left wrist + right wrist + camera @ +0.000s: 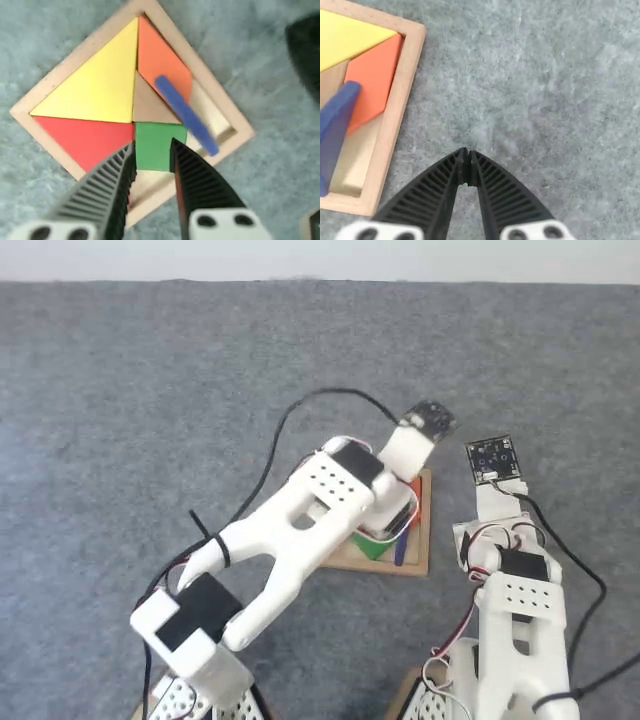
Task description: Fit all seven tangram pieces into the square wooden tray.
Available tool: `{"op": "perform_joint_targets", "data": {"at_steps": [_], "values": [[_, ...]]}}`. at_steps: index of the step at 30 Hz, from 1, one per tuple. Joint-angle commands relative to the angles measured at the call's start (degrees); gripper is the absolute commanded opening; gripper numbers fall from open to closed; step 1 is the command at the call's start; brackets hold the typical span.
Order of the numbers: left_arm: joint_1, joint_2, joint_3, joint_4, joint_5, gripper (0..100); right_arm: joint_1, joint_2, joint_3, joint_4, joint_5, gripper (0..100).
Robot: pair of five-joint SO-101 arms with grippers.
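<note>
The left pincer (151,150) is open, with one finger on either side of the near edge of the green square (159,142), which sits flat in the wooden tray (222,105). Just beyond it lie a tan triangle (147,105), a yellow triangle (100,85), a red triangle (85,137) and an orange piece (162,57), all seated. The blue piece (187,116), ahead and to one side, leans askew across the orange piece and a bare gap.

These pieces look thin, stiff and light. Their painted faces are probably slick, so a pinch across the blue piece's raised narrow edge seems safest. A nudge could shift its seated neighbours.

The right pincer (466,155) is closed over the grey, carpet-like surface (150,390), with the tray off to its side. The nap should keep the tray from sliding. A pale wall borders the far edge.
</note>
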Motion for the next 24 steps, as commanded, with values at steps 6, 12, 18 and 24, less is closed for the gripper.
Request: {"op": "perform_joint_targets", "data": {"at_steps": [6,12,18,24], "values": [[3.08,-2.11,2.68,-5.54,-0.62,11,0.40,0.22,-2.73,0.31,-0.09,0.7],[5.27,-2.02,2.68,-7.21,-0.62,11,0.40,0.22,-2.73,0.31,-0.09,0.7],[4.92,-2.11,2.59,-6.95,-0.70,11,0.40,0.22,-2.73,0.31,-0.09,0.7],[9.85,-2.11,2.95,-7.21,-2.11,11,7.78,0.84,-5.89,0.66,-0.18,0.7]]}}
